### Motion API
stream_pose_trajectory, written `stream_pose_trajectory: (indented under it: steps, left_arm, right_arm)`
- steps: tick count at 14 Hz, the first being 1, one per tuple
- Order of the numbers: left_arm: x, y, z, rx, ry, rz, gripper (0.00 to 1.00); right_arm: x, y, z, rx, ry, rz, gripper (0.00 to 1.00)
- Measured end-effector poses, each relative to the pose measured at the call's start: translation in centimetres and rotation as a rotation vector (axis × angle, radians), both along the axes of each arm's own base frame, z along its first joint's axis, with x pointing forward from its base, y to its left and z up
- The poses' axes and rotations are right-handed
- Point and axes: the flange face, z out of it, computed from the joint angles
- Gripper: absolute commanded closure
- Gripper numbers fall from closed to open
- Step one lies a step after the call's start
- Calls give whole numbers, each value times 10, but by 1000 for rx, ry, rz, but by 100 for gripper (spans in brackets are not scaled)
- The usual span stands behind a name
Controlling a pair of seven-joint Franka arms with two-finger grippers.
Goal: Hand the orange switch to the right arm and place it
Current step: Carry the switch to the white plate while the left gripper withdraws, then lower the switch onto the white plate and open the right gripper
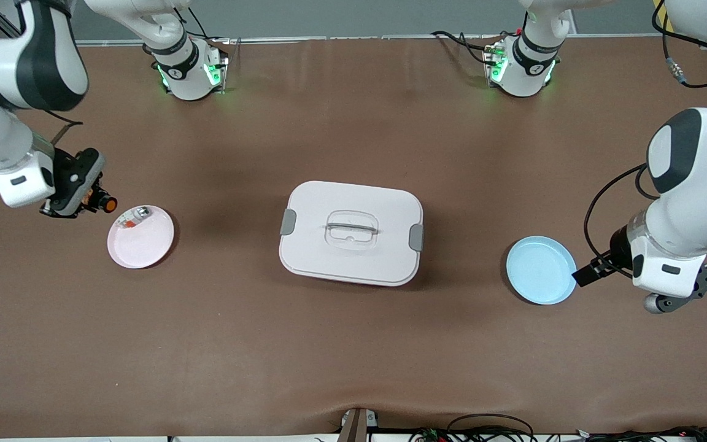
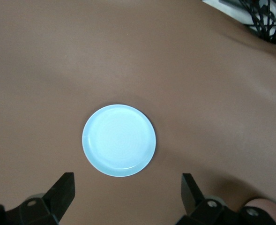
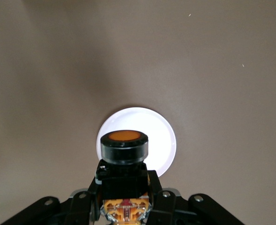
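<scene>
- One orange switch (image 1: 105, 202) is clamped in the right hand (image 1: 86, 199), in the air just beside the pink plate (image 1: 140, 239), over the surface (image 1: 353, 344) toward the right arm's end.
- In the right wrist view the orange switch (image 3: 124, 146) shows its orange cap, gripped between the fingers (image 3: 152, 185), with the pink plate (image 3: 163, 140) below it.
- Two plates: the pink one, toward the right arm's end from the white box (image 1: 351, 232), and a blue plate (image 1: 540, 270) toward the left arm's end.
- One small silver-and-orange piece (image 1: 134, 217) lies on the pink plate.
- One white box with a clear handle (image 1: 352, 229).
- The left hand (image 2: 127, 192) moves with its fingers (image 2: 63, 190) spread and holding nothing, just beside the blue plate (image 2: 119, 139).
</scene>
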Motion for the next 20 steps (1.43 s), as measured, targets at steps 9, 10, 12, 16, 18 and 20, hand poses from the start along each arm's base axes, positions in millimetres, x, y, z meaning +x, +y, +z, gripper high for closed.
stream_pose_trajectory:
  steps: [9, 10, 12, 16, 18, 20]
  left_arm:
    - [-61, 34, 106, 64, 47, -226, 0]
    - [-67, 36, 114, 69, 54, -273, 0]
    - [-76, 42, 125, 70, 56, -326, 0]
    - [-100, 59, 141, 6, 48, -329, 0]
    - [-113, 66, 145, 0, 52, -336, 0]
    - [-125, 67, 147, 1, 54, -337, 0]
  right_arm:
    - [8, -67, -142, -28, -18, 103, 100]
    - [11, -70, -157, -30, -22, 102, 100]
    - [14, -71, -180, -35, -37, 106, 100]
    - [15, -67, -211, -37, -44, 116, 100]
    - [15, -66, -220, -37, -42, 118, 100]
    - [11, -65, -229, -34, -27, 119, 100]
